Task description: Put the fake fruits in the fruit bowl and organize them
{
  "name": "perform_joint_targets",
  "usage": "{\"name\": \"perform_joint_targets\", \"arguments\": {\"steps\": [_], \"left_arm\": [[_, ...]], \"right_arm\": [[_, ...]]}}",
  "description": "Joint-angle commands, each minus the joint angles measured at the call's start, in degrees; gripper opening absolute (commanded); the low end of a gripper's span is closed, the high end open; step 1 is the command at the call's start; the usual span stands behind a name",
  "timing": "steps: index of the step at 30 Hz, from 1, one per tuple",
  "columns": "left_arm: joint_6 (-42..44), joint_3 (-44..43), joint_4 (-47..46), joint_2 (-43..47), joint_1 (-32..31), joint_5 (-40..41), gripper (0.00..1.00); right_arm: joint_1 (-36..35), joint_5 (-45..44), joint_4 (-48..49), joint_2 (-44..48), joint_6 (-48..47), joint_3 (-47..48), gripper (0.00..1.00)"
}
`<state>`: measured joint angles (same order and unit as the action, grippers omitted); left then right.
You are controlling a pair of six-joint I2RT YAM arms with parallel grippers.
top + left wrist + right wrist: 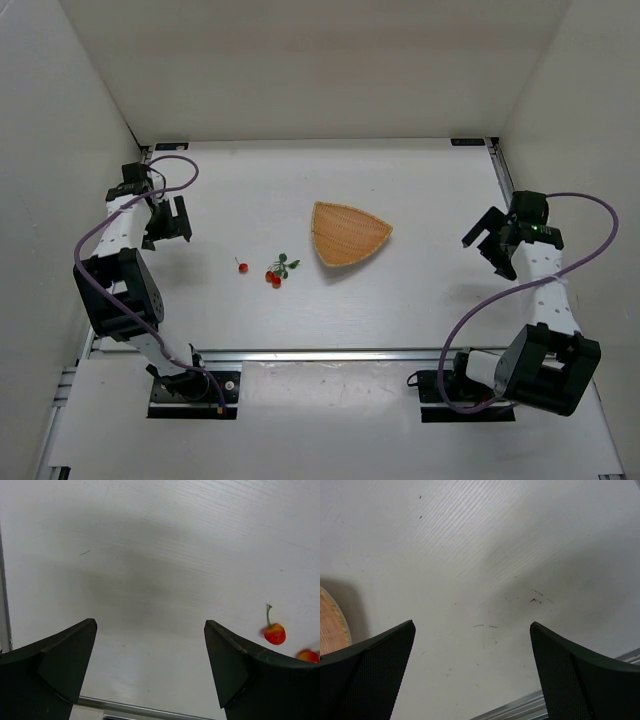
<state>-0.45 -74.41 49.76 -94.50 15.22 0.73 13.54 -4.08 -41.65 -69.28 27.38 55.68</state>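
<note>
- The tabletop [420,300] is white and scuffed. The right wrist view shows small dark marks on it, and I can't tell whether they're scratches or dirt.
- Your left arm [120,270] is folded back along the left edge and your right arm [545,290] along the right edge. My guess is that's a parked pose that keeps the middle open for the overhead camera.
- The wicker fruit basket [347,233] sits about mid-table, a bit toward the far edge, with nothing in it. The right wrist view only catches a sliver of its rim at the frame's left side.
- The left gripper [180,222] hovers near the left edge, about midway between the far and near edges. Its jaws are spread wide and there's nothing between them.
- The right gripper [482,255] hovers near the right edge, also spread and holding nothing.
- The cherry cluster [277,272] lies left of the basket, near it but not touching. It's too small from overhead to count the cherries or leaves. In the left wrist view a finger cuts off all but one red blob.
- The single cherry [242,267] lies just left of the cluster, stem up toward the far edge. It's the nearest fruit to your left gripper, so I'd start with it.
</note>
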Motion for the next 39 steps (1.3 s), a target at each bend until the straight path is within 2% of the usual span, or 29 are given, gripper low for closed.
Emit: {"name": "perform_joint_targets", "arguments": {"steps": [1, 2, 3, 4, 5, 6, 7, 8, 9, 11, 14, 17, 20, 21, 22, 24, 34, 39], "left_arm": [[0.18, -1.26, 0.16, 2.13, 0.33, -2.23, 1.00], [0.18, -1.26, 0.16, 2.13, 0.33, -2.23, 1.00], [0.18, -1.26, 0.16, 2.13, 0.33, -2.23, 1.00], [0.18, -1.78, 0.16, 2.13, 0.33, -2.23, 1.00], [0.18, -1.79, 0.16, 2.13, 0.33, -3.01, 1.00], [0.18, -1.79, 0.16, 2.13, 0.33, -3.63, 1.00], [0.18, -1.79, 0.69, 2.13, 0.33, -3.63, 1.00], [0.18, -1.79, 0.69, 2.13, 0.33, -3.63, 1.00], [0.18, -1.79, 0.69, 2.13, -0.19, -2.94, 1.00], [0.18, -1.79, 0.69, 2.13, -0.19, -2.15, 1.00], [0.18, -1.18, 1.22, 2.74, -0.19, -0.83, 1.00], [0.18, -0.56, 1.22, 3.27, -0.19, -0.29, 1.00], [0.18, -0.04, 1.22, 3.27, -0.19, 0.32, 1.00], [0.18, -0.03, 1.22, 3.27, -0.19, 0.32, 1.00], [0.18, -0.03, 1.22, 3.27, -0.19, 0.32, 1.00], [0.18, -0.03, 1.22, 3.27, -0.19, 0.32, 1.00], [0.18, -0.03, 1.75, 2.21, -0.19, 0.32, 1.00], [0.18, 0.50, 1.75, 2.21, -0.19, 0.85, 1.00]], "right_arm": [[-5.87, -3.90, -0.01, 0.55, -2.67, 4.59, 0.99], [-9.20, -6.62, -0.01, 0.55, -3.29, 6.00, 0.99], [-17.76, -12.74, -0.01, -1.11, -5.03, 7.67, 0.99], [-22.63, -16.10, -0.01, -2.34, -6.01, 9.69, 0.99], [-27.47, -18.84, -0.01, -4.01, -7.24, 14.23, 0.99], [-36.56, -21.04, -0.79, -8.29, -9.51, 16.89, 0.99], [-40.92, -22.71, -0.80, -10.94, -10.32, 19.79, 0.99], [-48.18, -23.69, -1.41, -13.58, -10.93, 22.78, 0.99], [-51.39, -21.61, -1.42, -19.00, -11.64, 28.55, 0.99], [-60.41, -17.91, -0.63, -24.48, -15.67, 34.12, 0.99], [-69.75, -15.08, -0.63, -37.72, -19.80, 44.84, 0.99], [-74.26, -10.54, -2.29, -46.70, -19.82, 53.44, 0.98], [-75.58, -7.80, -3.87, -51.74, -17.01, 57.51, 0.94], [-75.59, -7.79, -3.88, -54.10, -16.31, 58.83, 0.90], [-76.20, -7.79, -4.49, -55.17, -15.00, 59.54, 0.81], [-76.73, -7.26, -5.11, -58.06, -14.98, 60.94, 0.76], [-77.35, -6.91, -5.72, -63.26, -12.35, 62.09, 0.59], [-77.35, -5.77, -5.72, -65.19, -12.35, 62.62, 0.56]]}}
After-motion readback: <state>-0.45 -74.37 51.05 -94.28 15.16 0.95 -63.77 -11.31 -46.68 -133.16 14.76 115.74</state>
